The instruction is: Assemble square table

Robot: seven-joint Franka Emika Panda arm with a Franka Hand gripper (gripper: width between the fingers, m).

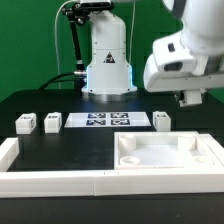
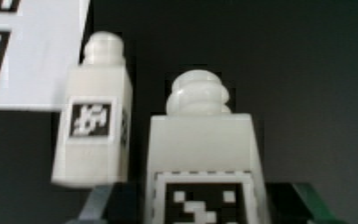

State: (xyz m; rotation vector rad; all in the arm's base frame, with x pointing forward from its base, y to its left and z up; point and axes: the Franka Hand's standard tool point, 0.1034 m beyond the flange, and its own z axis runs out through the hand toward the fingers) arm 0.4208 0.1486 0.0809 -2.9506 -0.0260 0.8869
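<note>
The white square tabletop (image 1: 165,155) lies tray-like at the front on the exterior view's right. Two white tagged legs (image 1: 24,123) (image 1: 50,122) lie at the exterior view's left, and a third (image 1: 162,120) lies by the marker board's end. My gripper (image 1: 189,98) hangs above the table behind the tabletop's far right corner. In the wrist view the gripper (image 2: 206,205) is shut on a fourth leg (image 2: 202,135), whose tag sits between the dark fingers (image 2: 108,198). The third leg (image 2: 91,110) lies apart beside it, lower down.
The marker board (image 1: 105,120) (image 2: 25,50) lies in front of the robot base (image 1: 107,60). Long white bars (image 1: 50,182) run along the front edge and up the exterior view's left side, next to the tabletop.
</note>
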